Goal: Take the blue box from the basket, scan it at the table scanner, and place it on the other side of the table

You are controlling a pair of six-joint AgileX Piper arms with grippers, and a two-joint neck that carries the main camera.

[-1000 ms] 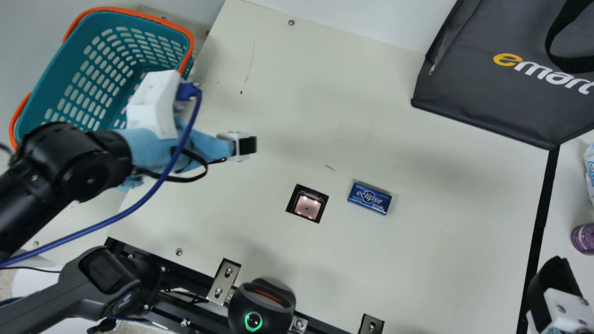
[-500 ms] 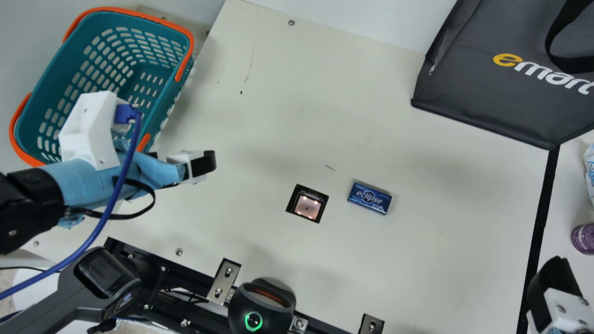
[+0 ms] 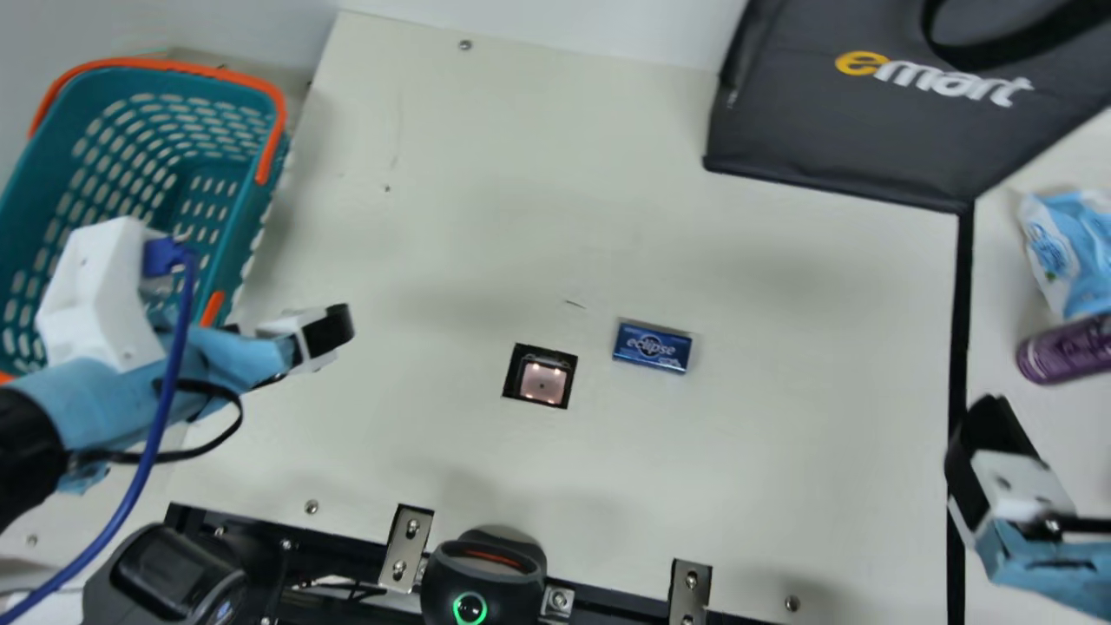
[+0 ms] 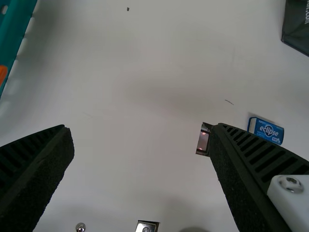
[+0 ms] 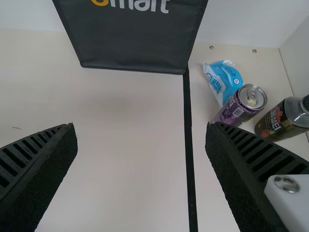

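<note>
Left gripper [image 4: 142, 128] open, right gripper [image 5: 141, 126] open; blue box [image 3: 653, 347] flat on table [image 3: 781, 477], just beside scanner [image 3: 542, 382]; risk: a pinch set off-centre or too high could twist or drop the box

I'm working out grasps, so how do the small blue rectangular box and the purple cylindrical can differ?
The small blue rectangular box has flat faces and straight edges; the purple cylindrical can has a curved side. The box is on the scanner window's side of the black strip, the can across it. Both carry pale print.
</note>
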